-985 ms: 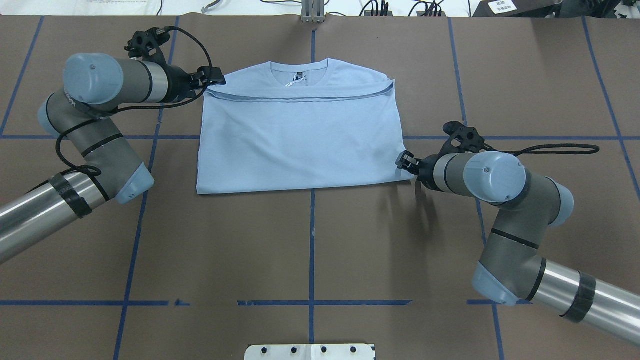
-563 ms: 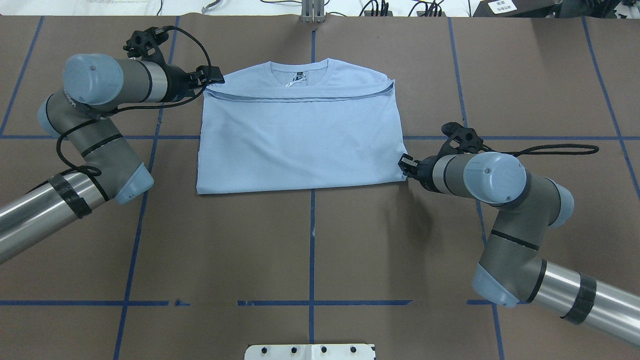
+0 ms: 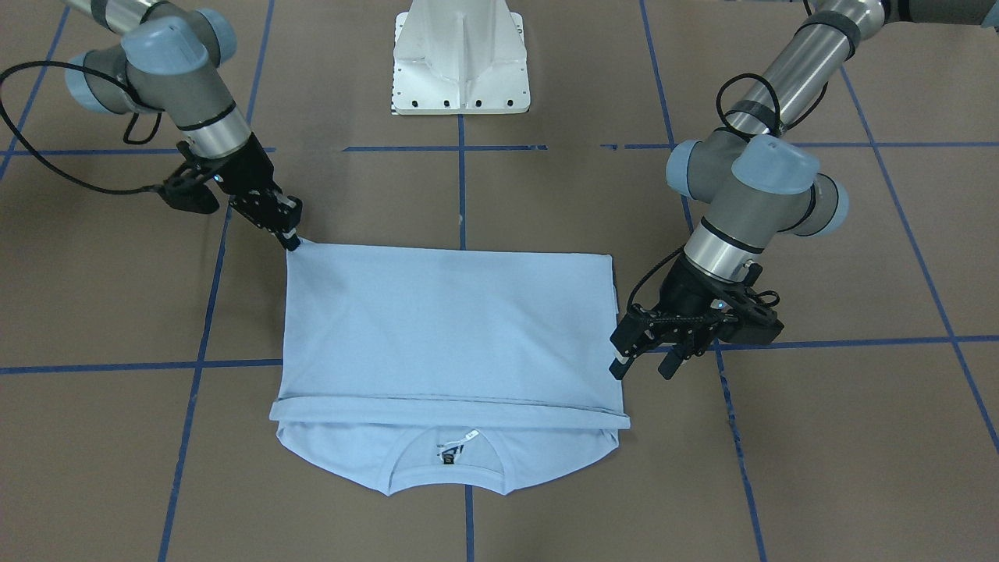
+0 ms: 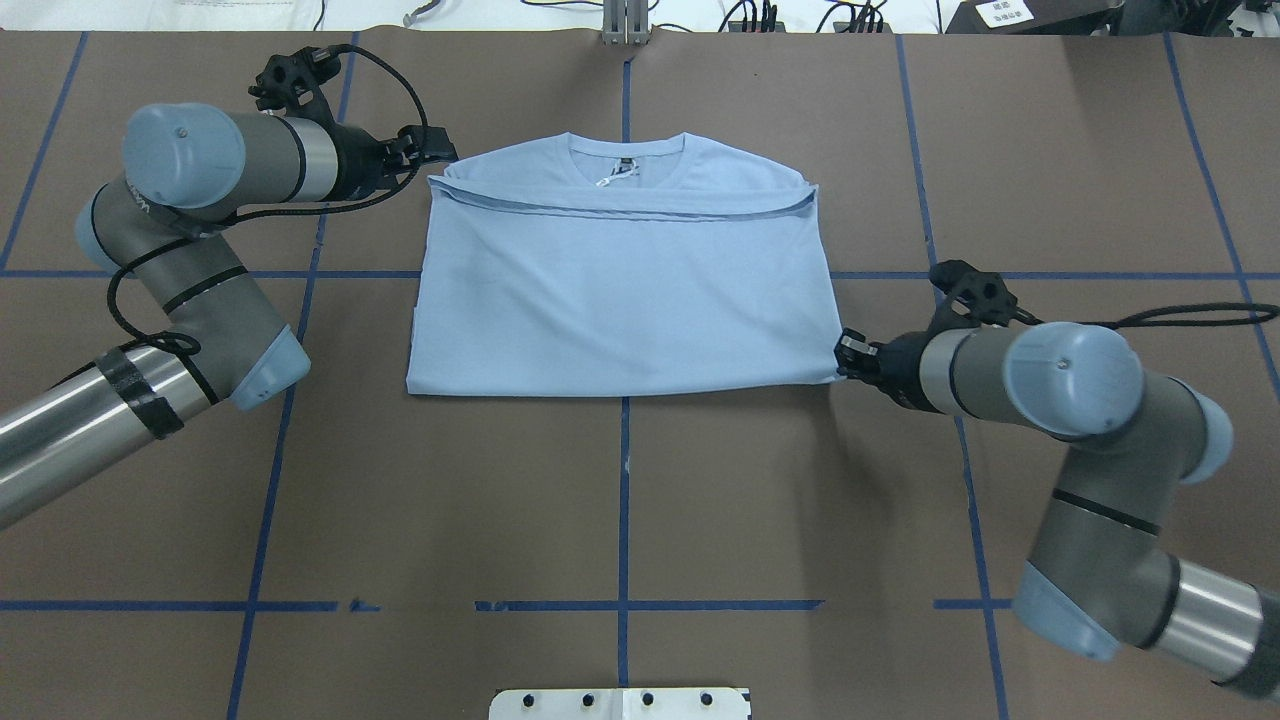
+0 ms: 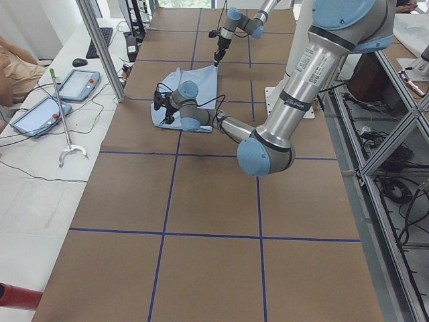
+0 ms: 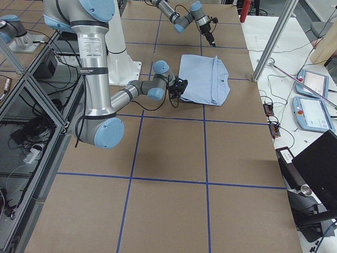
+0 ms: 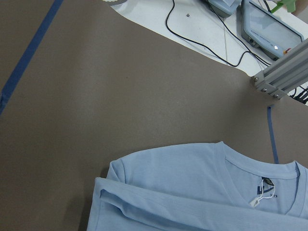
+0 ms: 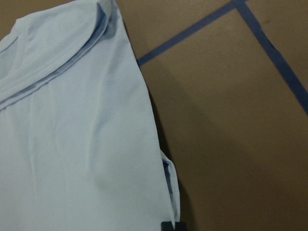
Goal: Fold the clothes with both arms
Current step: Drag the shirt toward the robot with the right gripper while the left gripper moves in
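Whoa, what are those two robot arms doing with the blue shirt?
They are folding a light blue T-shirt on the brown table. Its bottom half is already folded up over the chest, with the collar showing at the far side. The right gripper pinches the shirt's near corner on its side. The left gripper is open beside the opposite edge, near the shoulder, not holding anything.

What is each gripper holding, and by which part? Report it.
The right gripper pinches the T-shirt by the corner of its folded edge nearest the robot's base. The left gripper is open beside the shirt and holds nothing.
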